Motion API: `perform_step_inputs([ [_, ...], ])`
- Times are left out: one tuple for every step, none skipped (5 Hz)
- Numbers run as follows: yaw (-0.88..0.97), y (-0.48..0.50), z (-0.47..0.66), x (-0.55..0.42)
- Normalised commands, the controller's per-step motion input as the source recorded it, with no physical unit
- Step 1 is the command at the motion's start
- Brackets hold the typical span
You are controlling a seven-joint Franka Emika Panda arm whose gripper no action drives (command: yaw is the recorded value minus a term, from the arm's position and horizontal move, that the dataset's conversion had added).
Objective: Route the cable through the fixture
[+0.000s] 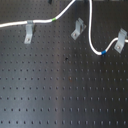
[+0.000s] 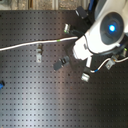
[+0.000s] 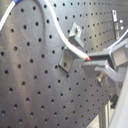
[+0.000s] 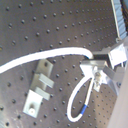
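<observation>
The white cable comes in from the first exterior view's left and crosses the top of the left clip. It passes its green band, rises out of frame, then drops beside the middle clip. It runs on to its blue band and through the right clip, then out of frame. In both wrist views my gripper is shut on the cable, beside a clip. A loop with the blue band hangs below the fingers. I cannot tell which clip is the fixture.
The black perforated board carries the clips. In the second exterior view the arm's white body covers the board's upper right and hides the gripper. Two clips show there, and a small blue object lies at the left edge.
</observation>
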Motion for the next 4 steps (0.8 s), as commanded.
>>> perform_step_inputs([
  [0.0, 0.41, 0.26, -0.206],
  [0.0, 0.388, 0.4, -0.235],
  [-0.16, 0.208, 0.51, -0.092],
  [0.0, 0.04, 0.05, 0.007],
])
